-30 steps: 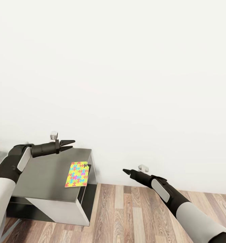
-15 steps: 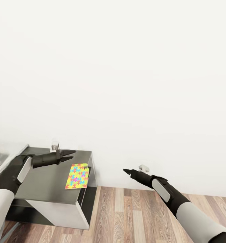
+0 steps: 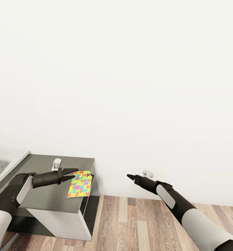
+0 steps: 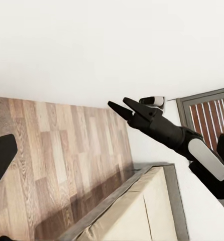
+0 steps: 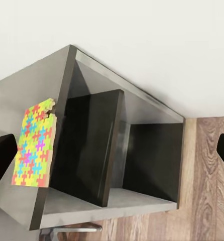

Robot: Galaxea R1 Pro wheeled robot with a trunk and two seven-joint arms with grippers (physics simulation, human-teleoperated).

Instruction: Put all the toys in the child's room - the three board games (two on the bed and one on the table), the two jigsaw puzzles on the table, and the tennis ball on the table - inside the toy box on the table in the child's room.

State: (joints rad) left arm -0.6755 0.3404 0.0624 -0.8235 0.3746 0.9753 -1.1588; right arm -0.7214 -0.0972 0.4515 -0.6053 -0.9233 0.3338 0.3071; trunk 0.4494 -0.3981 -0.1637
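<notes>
White wall filling frame; jigsaw puzzle (image 3: pixel 80 184) lying lower left on dark desk (image 3: pixel 43 181), overhanging edge. Thin, stiff, light: pinching overhang advisable. Left gripper (image 3: pixel 71 173) hovering, parted, empty; right gripper (image 3: pixel 130 176) closure unclear.

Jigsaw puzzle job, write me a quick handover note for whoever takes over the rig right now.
Left gripper: open, holding nothing, hovering beside the jigsaw puzzle.
Right gripper: held out over the wood floor, holding nothing; I can't tell whether it is open or shut.
The puzzle lies flat at the edge of the dark grey desk, its corner overhanging the open side.
Done: nothing in hand yet.
Left: grasp this puzzle and carry it to the toy box; the other toys' status can't be judged from here.
</notes>
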